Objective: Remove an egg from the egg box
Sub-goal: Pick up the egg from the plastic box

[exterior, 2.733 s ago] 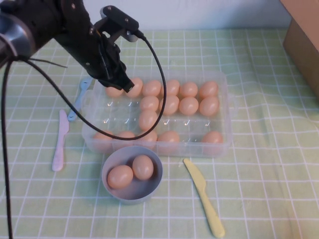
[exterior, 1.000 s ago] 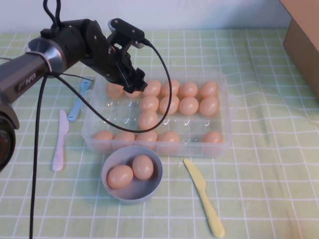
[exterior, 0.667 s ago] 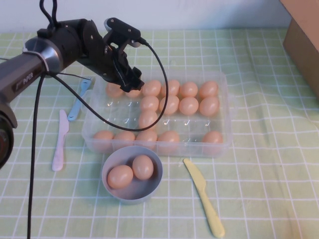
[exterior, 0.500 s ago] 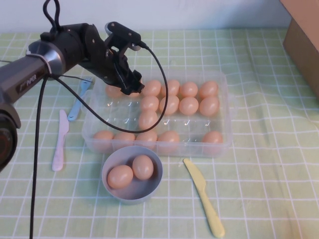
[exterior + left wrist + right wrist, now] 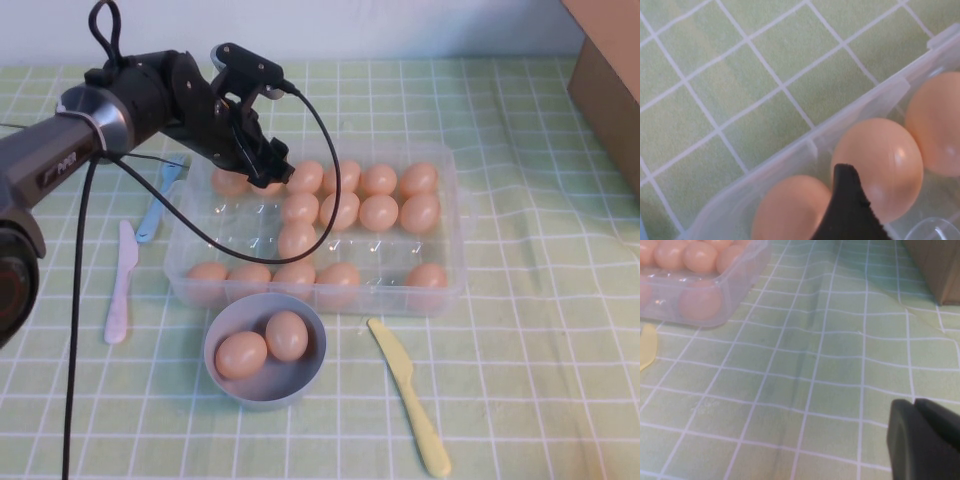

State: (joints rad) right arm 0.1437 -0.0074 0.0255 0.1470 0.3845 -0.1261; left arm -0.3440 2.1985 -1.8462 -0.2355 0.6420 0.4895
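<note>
Since the earlier frame my left pincer has dropped from above the egg box to its far left corner, one fingertip wedged between two eggs; I cannot tell how wide it is spread. The egg it reaches for sits in its cup, unlifted. My right pincer, clenched, rests low over the desk, well apart.
</note>
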